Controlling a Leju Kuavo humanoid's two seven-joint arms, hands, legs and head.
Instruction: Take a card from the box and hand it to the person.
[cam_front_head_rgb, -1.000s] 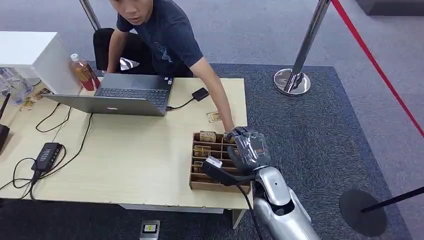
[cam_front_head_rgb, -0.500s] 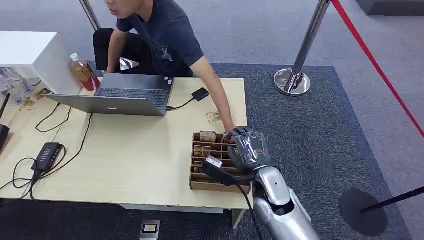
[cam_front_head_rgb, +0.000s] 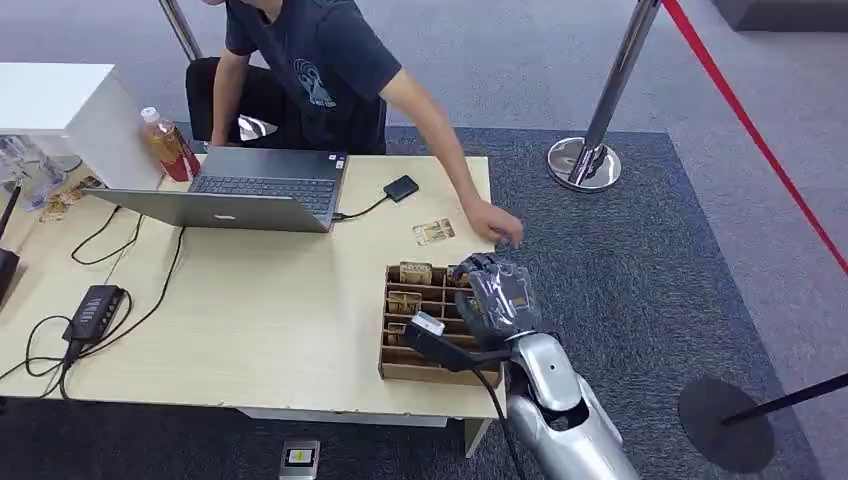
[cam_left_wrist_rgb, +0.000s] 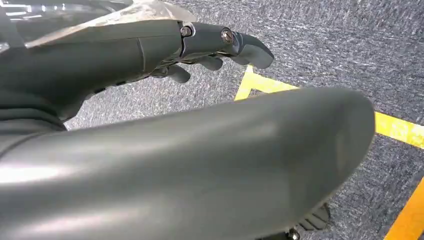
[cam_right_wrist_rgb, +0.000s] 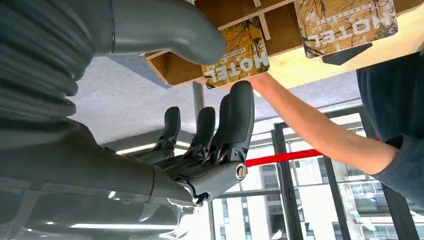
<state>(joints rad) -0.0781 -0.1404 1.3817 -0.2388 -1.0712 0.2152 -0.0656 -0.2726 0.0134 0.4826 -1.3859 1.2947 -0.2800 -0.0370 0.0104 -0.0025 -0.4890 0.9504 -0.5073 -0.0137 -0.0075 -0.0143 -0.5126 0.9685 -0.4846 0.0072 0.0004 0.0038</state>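
Your right hand (cam_front_head_rgb: 497, 292), fingers spread and holding nothing, hovers over the box (cam_front_head_rgb: 425, 321) at the counter's right edge, while the person's hand (cam_front_head_rgb: 495, 224) has withdrawn, leaving cards (cam_right_wrist_rgb: 235, 52) uncollected.

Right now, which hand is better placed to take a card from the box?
The right hand: it hovers over the box, fingers near a card. The left hand hangs over carpet.
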